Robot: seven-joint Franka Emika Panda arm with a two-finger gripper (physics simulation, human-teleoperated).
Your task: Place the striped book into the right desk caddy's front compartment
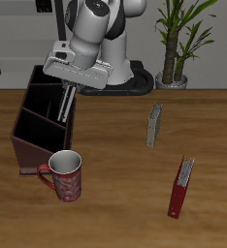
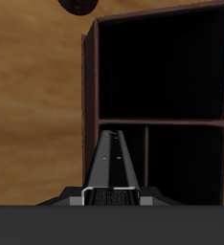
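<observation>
My gripper (image 1: 67, 89) hangs over the right desk caddy (image 1: 26, 145), a dark reddish-brown box with reddish-brown dividers. It is shut on the striped book (image 1: 64, 105), a thin dark book that points down into the caddy's open top. In the wrist view the striped book (image 2: 113, 165) runs lengthwise out from my gripper (image 2: 112, 196), its pale stripes showing. Its far end reaches the divider (image 2: 162, 123) between a large black section and the smaller ones of the caddy (image 2: 88, 77). Which section the book's end is in I cannot tell.
A red patterned mug (image 1: 65, 175) stands just in front of the caddy; the mug (image 2: 78, 5) also shows in the wrist view. A plain grey-olive book (image 1: 155, 124) stands mid-table and a red book (image 1: 180, 186) stands nearer the front edge. A potted plant (image 1: 174, 58) stands at the back.
</observation>
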